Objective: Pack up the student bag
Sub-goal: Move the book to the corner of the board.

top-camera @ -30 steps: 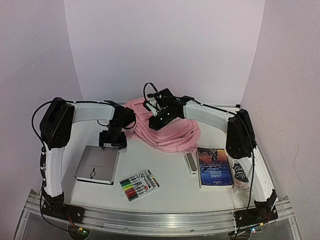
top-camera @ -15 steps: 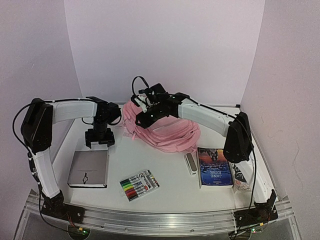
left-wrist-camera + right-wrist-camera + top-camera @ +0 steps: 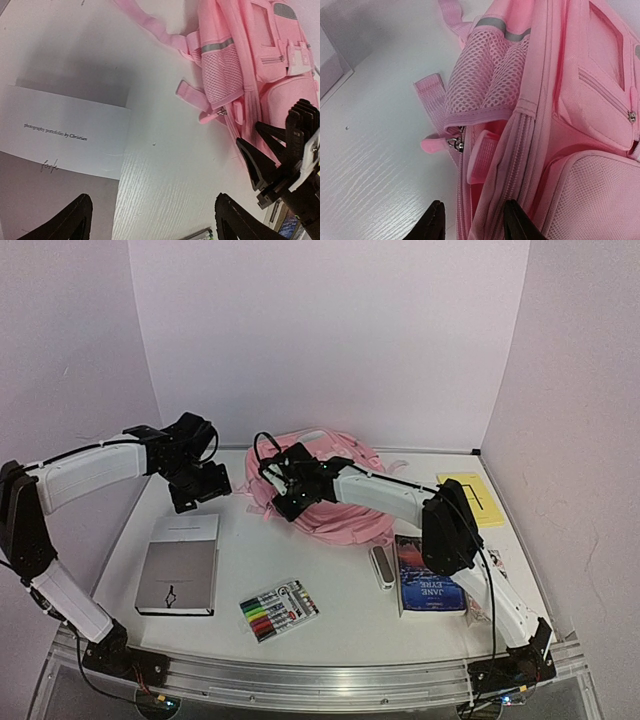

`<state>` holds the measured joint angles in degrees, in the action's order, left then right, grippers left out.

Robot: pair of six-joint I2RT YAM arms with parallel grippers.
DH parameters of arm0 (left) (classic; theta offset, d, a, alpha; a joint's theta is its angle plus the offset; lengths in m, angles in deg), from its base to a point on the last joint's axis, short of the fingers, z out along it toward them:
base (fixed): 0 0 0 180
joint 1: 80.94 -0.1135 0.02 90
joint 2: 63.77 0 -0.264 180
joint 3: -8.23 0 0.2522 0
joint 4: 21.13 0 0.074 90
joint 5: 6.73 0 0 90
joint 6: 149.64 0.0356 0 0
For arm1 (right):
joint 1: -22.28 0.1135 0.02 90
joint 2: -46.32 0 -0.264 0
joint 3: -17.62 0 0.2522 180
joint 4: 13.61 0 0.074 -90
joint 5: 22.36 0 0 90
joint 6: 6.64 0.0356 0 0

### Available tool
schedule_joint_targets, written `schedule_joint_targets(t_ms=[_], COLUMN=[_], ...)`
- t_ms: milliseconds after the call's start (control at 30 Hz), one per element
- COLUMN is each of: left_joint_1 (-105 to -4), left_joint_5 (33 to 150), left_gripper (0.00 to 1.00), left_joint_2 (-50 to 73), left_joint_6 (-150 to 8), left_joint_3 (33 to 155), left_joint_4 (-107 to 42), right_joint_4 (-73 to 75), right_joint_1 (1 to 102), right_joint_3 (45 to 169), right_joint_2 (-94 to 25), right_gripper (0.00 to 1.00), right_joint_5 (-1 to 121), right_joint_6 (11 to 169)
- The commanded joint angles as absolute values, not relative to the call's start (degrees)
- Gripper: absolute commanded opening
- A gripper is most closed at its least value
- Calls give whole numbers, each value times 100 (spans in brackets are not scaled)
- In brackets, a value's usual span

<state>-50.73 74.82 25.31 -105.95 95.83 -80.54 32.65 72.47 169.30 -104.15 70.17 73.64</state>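
Observation:
The student bag (image 3: 345, 498) is a pink backpack lying at the back middle of the table. In the right wrist view the bag (image 3: 580, 100) shows its mesh side pocket, zipped front pockets and a partly open main zip with a pink pull tab (image 3: 434, 144). My right gripper (image 3: 283, 502) is at the bag's left edge. In its wrist view the right gripper (image 3: 472, 226) is open, its fingers on either side of the zip seam. My left gripper (image 3: 200, 496) is open and empty above the table left of the bag; it also shows in its wrist view (image 3: 150, 225).
A grey and white portfolio book (image 3: 180, 562) lies front left, a pack of coloured markers (image 3: 279, 610) in front. A small white case (image 3: 382, 567) and a Jane Eyre book (image 3: 432, 580) lie front right. A yellow pad (image 3: 470, 498) is at back right.
My left arm has swung back and left, off the portfolio book. My right gripper has moved left along the bag to its left edge. The yellow pad has come into view.

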Motion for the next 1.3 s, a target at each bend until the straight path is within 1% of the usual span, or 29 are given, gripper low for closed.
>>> schedule_joint_targets(t_ms=[0,33,100,133,333,467,633,867,1000,1200,1267], left_joint_1=[-5070,-5069,-5072,-5073,-5088,-5088,-5104,-5149,-5106,-5079,-5080], left_joint_5=[7903,7937,8029,8096,8239,8499,8425,8487,8707,8978,9022], left_gripper=[84,83,82,82,79,78,77,77,77,76,74], left_joint_2=[2196,2193,2192,2198,2357,2502,2760,2708,2927,3127,3329], left_joint_6=[-10422,-10386,-10312,-10259,-10108,-9826,-9695,-9620,-9090,-7917,-7659], left_joint_3=[9149,9071,8894,8792,8251,8105,8348,8388,8434,8245,8383], left_joint_4=[-6902,-6752,-6396,-6206,-5335,-4818,-4925,-4827,-4821,-3913,-3879], right_joint_4=[3124,3126,3126,3126,3134,3142,3215,3310,3309,3309,3306], right_joint_1=[7223,7220,7217,7213,7066,7001,6986,6975,6909,6762,6707], right_joint_3=[17020,17024,17022,17005,16900,16870,16807,16818,17031,17252,17256], right_joint_2=[-10457,-10455,-10392,-10345,-9850,-9568,-9608,-9719,-9535,-9271,-9214], right_gripper=[30,23,4,0,0,0,0,0,0,0,0], right_joint_5=[7562,7556,7517,7450,6917,6593,6430,6352,5811,5257,5153], right_joint_6=[7250,7248,7260,7263,7513,7634,7624,7913,8199,8671,8761])
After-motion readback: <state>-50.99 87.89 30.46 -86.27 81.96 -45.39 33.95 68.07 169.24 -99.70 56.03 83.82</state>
